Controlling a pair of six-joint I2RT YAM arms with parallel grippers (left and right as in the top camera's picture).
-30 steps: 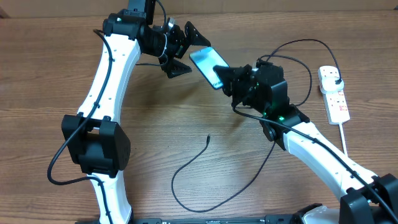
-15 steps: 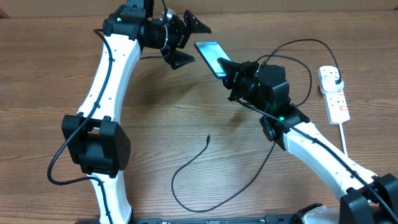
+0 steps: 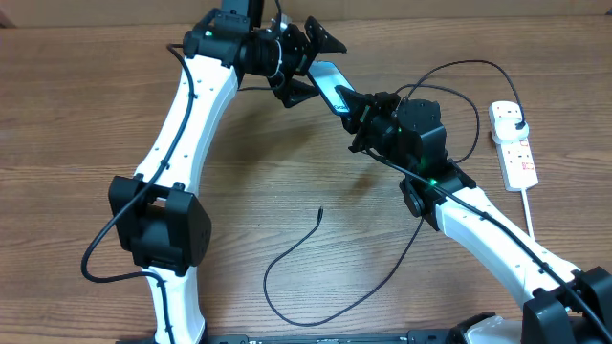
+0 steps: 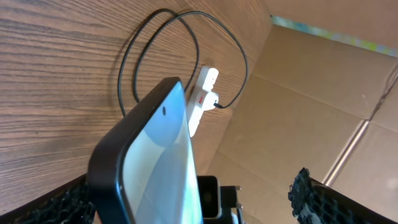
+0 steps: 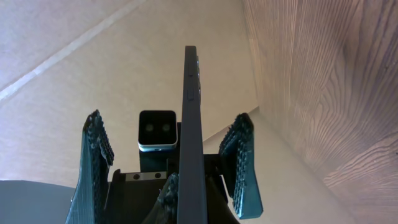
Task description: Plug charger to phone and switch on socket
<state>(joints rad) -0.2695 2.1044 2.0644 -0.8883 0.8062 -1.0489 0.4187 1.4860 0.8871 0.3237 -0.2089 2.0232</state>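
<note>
The phone (image 3: 332, 86), with its light blue-teal screen lit, is held tilted in the air above the table. My right gripper (image 3: 356, 107) is shut on its lower end. In the right wrist view the phone (image 5: 191, 124) stands edge-on, rising from my right gripper (image 5: 186, 208). My left gripper (image 3: 320, 67) is open with its fingers either side of the phone's far end. In the left wrist view the phone (image 4: 155, 155) is near the left one of my left gripper's (image 4: 186, 199) spread fingers, with a wide gap to the right one. The charger (image 3: 287, 263) lies on the table, its tip free. The socket (image 3: 513, 143) lies at the right.
The charger's black plug (image 3: 514, 122) sits in the socket, and the cable loops behind my right arm (image 3: 459, 76). The socket (image 4: 202, 99) and the cable loop (image 4: 155, 50) show in the left wrist view. A cardboard wall (image 4: 311, 93) stands along the back edge.
My left arm has swung right, bringing its open fingers around the phone's far end. My right gripper lifted the phone up and back a little, then held still.
</note>
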